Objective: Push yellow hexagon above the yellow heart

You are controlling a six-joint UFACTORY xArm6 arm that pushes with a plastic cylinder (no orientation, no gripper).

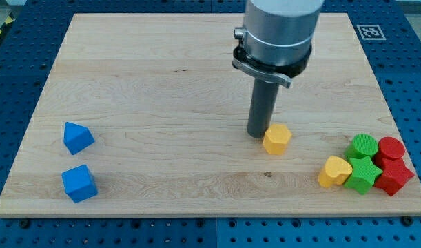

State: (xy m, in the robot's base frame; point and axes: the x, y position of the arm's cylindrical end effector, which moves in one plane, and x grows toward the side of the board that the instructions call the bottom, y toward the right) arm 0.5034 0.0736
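Observation:
The yellow hexagon (277, 138) lies on the wooden board right of centre. The yellow heart (334, 171) lies lower and to the view's right of it, at the left edge of a cluster of blocks. My tip (257, 135) stands on the board just left of the hexagon, touching or nearly touching its left side. The rod rises from there to the grey arm body at the view's top.
Next to the heart sit a green star (362, 174), a green cylinder (364, 146), a red cylinder (391, 148) and a red star-like block (394, 176). Two blue blocks (78, 137) (79, 182) lie at the view's lower left. The board edge (210, 215) runs along the bottom.

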